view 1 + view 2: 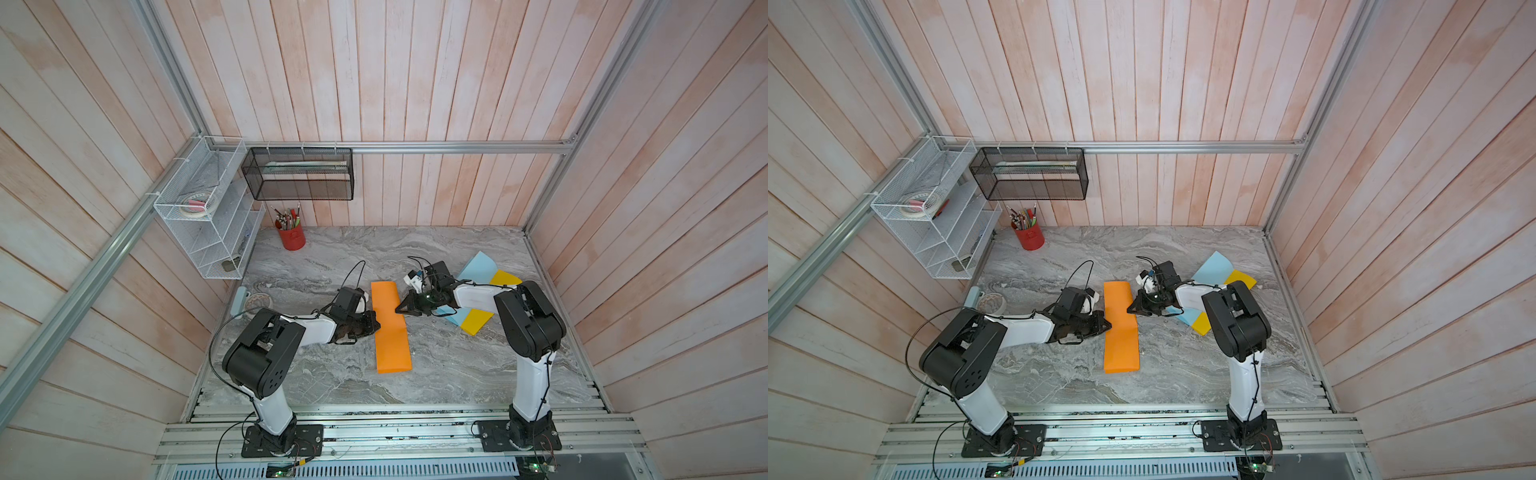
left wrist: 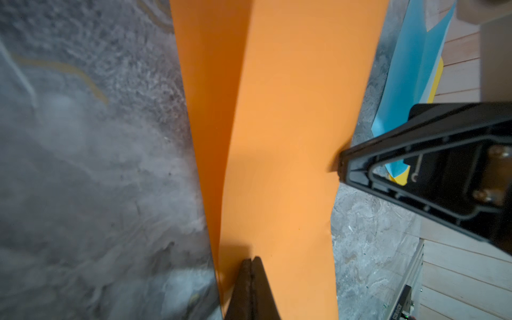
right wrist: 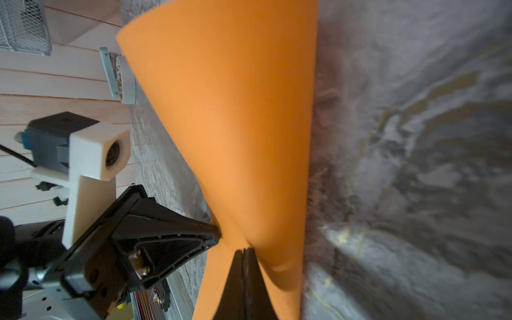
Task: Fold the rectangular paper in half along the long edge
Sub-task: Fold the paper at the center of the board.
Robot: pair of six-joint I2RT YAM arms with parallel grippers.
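At the far left, a white wire shelf (image 1: pixel 203 216) is hung on the wall, and a red cup (image 1: pixel 292 239) full of pens is set on the grey table (image 1: pixel 436 374) near it. A roll of tape (image 1: pixel 257 301) is seen at the left edge of the table. Next, the left gripper (image 1: pixel 374 326) is reached in from the left, and its tip is laid on the left long edge of the orange paper (image 1: pixel 392 340). Its jaws are pressed tight together, and the paper edge seems to be pinched between them. The orange paper is found in the middle of the table, between the two grippers, with its long sides running from front to back. It is not lying flat: its top is bowed up, and in the left wrist view a darker orange strip is seen under the lighter top along one long side. The right gripper (image 1: pixel 401 309) is brought in from the right, a little farther back. Its jaws are also squeezed shut, and the right long edge of the paper is nipped there. Behind that arm, a blue paper (image 1: pixel 478 268) and a yellow paper (image 1: pixel 478 320) are left on the table.
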